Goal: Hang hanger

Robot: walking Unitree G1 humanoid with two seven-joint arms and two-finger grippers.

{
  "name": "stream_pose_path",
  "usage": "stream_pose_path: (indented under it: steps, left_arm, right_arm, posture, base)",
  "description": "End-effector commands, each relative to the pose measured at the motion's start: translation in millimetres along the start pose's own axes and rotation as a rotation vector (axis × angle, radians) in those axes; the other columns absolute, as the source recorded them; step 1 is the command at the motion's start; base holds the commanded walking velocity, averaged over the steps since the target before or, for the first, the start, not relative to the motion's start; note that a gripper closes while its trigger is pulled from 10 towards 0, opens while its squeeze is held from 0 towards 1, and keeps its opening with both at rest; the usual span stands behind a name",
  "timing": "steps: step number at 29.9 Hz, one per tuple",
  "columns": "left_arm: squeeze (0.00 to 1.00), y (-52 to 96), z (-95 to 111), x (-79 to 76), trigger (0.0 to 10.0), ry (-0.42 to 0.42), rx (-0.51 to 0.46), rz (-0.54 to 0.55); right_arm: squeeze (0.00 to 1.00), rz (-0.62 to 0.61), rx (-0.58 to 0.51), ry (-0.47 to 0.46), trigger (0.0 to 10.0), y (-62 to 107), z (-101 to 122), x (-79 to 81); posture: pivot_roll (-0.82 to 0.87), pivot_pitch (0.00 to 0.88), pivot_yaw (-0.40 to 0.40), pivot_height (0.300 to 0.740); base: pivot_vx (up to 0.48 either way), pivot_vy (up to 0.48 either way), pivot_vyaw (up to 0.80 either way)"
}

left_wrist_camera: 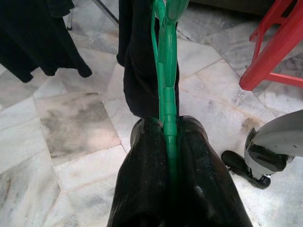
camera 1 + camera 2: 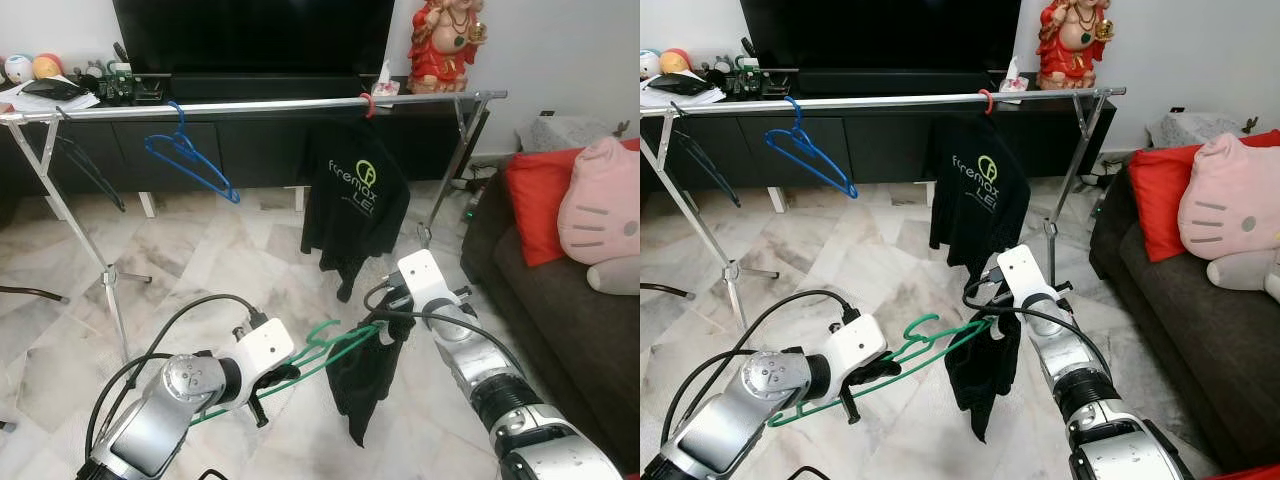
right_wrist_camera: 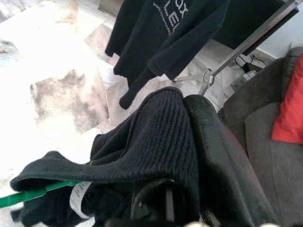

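Nearest the robot, the left gripper point(image 2: 262, 385) is clamped on the lower bar of a green hanger point(image 2: 330, 345); in the left wrist view its two black fingers point(image 1: 147, 179) press tight on either side of the green plastic. The hanger is held low, well below the clothes rail point(image 2: 250, 106) and nearer the robot, with its hook rising between the two arms. Off the hanger's far end droops a black garment point(image 2: 362, 385), still only partly threaded on. The right gripper point(image 2: 385, 322) is closed on that garment's ribbed edge, pinching the knit fabric at the hanger's shoulder, as the right wrist view shows.

The step in hand looks like dressing the hanger: the garment is bunched at one end and not spread across both shoulders. The next move seems to call for the right gripper to draw the cloth over the hanger, then for the left to lift the hook up to the rail.

Farther off, the rail spans the room on its folding legs. A black printed T-shirt point(image 2: 355, 195) already hangs from it on a red hanger hook point(image 2: 367, 103), and a bare blue hanger point(image 2: 188, 157) hangs from the rail to the left of the shirt. The stretch of rail between them looks a likely spot for the green hanger.
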State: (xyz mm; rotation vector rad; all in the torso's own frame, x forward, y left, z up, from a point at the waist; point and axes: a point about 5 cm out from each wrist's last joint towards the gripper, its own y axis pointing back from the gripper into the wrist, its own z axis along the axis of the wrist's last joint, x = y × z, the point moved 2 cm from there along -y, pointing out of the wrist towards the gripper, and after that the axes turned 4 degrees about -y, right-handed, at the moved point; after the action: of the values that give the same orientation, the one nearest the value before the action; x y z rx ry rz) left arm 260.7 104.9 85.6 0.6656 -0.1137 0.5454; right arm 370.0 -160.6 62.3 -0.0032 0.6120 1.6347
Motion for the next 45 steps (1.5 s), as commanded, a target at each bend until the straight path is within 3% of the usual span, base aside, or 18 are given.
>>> stream_pose_path:
  steps: [1, 6, 14, 18, 25, 31, 36, 41, 45]
  left_arm:
    - [0.0, -2.6, 3.8, -0.5, 10.0, 0.005, -0.016, -0.003]
    - [0.0, -7.9, 9.3, -4.8, 10.0, 0.013, -0.039, -0.016]
    - [0.0, -20.1, 17.3, 3.3, 10.0, 0.028, -0.052, 0.095]
    - [0.0, -25.1, 14.6, 0.9, 10.0, 0.02, -0.033, 0.09]
    - [0.0, -38.8, 16.8, -2.1, 10.0, 0.056, -0.034, 0.122]
    - [0.0, -45.6, 21.6, 15.9, 10.0, 0.103, -0.041, 0.26]
    - [0.0, -45.5, 20.1, 34.0, 10.0, 0.131, -0.026, 0.381]
    - [0.0, -47.6, 23.0, 29.1, 10.0, 0.181, -0.063, 0.315]
    - [0.0, -51.2, 31.9, 9.1, 10.0, 0.174, -0.123, 0.166]
  right_arm:
    - [0.0, -0.013, -0.047, -0.009, 10.0, -1.6, 14.3, -4.6]
    - [0.0, -0.004, -0.049, -0.018, 10.0, -1.5, 15.1, -0.1]
    - [0.0, 0.012, -0.049, -0.054, 10.0, -0.5, 15.8, 6.9]
    - [0.0, 0.01, -0.045, -0.083, 10.0, 0.8, 15.8, 9.4]
    - [0.0, 0.004, -0.01, -0.298, 10.0, 7.2, 14.3, 16.6]
    - [0.0, 0.058, 0.034, -0.449, 10.0, 14.6, 14.0, 28.1]
    - [0.0, 0.064, 0.074, -0.5, 10.0, 17.8, 11.5, 33.8]
    - [0.0, 0.127, 0.06, -0.519, 10.0, 21.4, 18.7, 41.6]
    - [0.0, 0.187, 0.021, -0.474, 10.0, 23.2, 27.8, 47.9]
  posture:
    - [0.05, 0.0, -0.072, 0.716]
    - [0.04, 0.0, -0.072, 0.716]
    - [0.04, 0.0, -0.07, 0.716]
    - [0.05, 0.0, -0.071, 0.716]
    - [0.04, 0.0, -0.065, 0.716]
    - [0.03, 0.0, -0.061, 0.716]
    - [0.04, 0.0, -0.061, 0.716]
    - [0.03, 0.0, -0.057, 0.716]
    - [0.03, 0.0, -0.057, 0.716]
  base:
    - [0.0, 0.0, 0.0]
    - [0.0, 0.0, 0.0]
    - [0.0, 0.0, 0.0]
    - [0.0, 0.0, 0.0]
    - [0.0, 0.0, 0.0]
    - [0.0, 0.0, 0.0]
    - [0.0, 0.0, 0.0]
    - [0.0, 0.0, 0.0]
    - [0.0, 0.0, 0.0]
